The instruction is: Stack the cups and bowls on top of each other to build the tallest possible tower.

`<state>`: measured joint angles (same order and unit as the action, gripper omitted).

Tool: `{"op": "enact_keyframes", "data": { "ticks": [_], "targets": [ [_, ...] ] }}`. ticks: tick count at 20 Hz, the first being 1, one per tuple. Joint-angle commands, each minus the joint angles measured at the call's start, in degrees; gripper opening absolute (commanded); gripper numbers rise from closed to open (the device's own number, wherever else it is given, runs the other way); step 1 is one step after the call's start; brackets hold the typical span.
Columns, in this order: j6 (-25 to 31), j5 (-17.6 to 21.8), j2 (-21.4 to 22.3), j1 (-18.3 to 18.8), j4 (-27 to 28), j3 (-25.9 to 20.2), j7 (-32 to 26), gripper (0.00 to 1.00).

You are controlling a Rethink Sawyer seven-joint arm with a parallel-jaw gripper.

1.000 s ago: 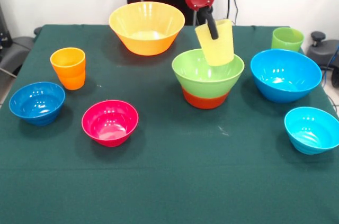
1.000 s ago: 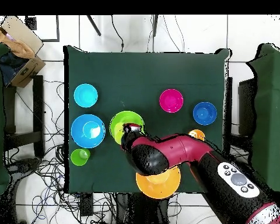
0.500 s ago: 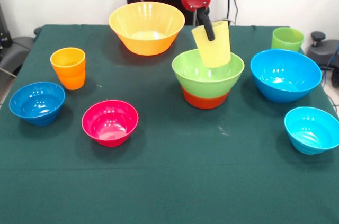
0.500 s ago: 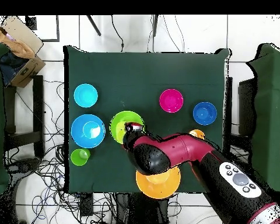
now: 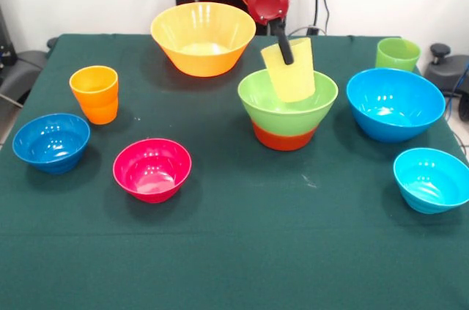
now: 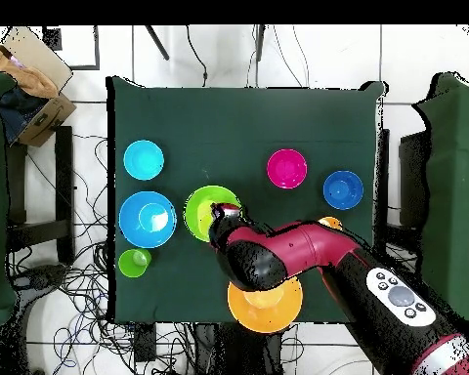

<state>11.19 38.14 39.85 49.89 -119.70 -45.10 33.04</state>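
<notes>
My gripper (image 5: 287,56) is shut on the pale yellow cup (image 5: 292,75), with one black finger (image 5: 283,45) lying across the cup's wall. The cup hangs tilted, its base dipping into the mouth of the light green bowl (image 5: 286,108). That bowl sits nested on the orange-red bowl (image 5: 283,138), making a low tower. In the overhead view the arm covers part of the cup, and the gripper (image 6: 224,213) is at the edge of the green bowl (image 6: 203,208). The orange cup (image 5: 94,94) and the green cup (image 5: 397,54) stand apart, upright.
The big yellow-orange bowl (image 5: 203,37) stands behind the tower. The big blue bowl (image 5: 395,103) and the cyan bowl (image 5: 431,178) are on the right. The magenta bowl (image 5: 152,169) and the small dark blue bowl (image 5: 51,141) are front left.
The gripper has carried the yellow cup slightly left and down, its base still in the green bowl's mouth. Nothing else moved.
</notes>
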Motion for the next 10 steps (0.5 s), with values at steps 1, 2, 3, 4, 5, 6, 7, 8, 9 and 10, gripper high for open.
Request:
{"op": "enact_keyframes", "data": {
  "ticks": [1,2,3,4,5,6,7,8,9,10],
  "targets": [
    [-5.23,7.07,-3.48,-1.86,5.01,5.46,7.83,0.0],
    [-6.03,7.72,-4.38,-2.49,5.63,6.22,8.15,0.0],
    [-6.82,8.38,-5.28,-3.11,6.26,6.98,8.46,0.0],
    [-7.48,8.63,-5.47,-3.13,6.24,7.15,8.66,0.0],
    [-8.14,9.01,-6.1,-3.29,6.57,7.52,8.69,0.0],
    [-8.79,9.39,-6.73,-3.44,6.9,7.89,8.73,0.0],
    [-9.27,9.63,-7.19,-3.55,7.14,8.17,8.75,0.0],
    [-9.33,9.67,-7.36,-3.46,7.15,8.1,8.66,0.0],
    [-9.46,9.7,-7.48,-3.55,7.23,8.26,8.67,0.0],
    [-9.43,9.47,-7.19,-3.67,7.05,8.21,8.77,0.0]
  ]
}}
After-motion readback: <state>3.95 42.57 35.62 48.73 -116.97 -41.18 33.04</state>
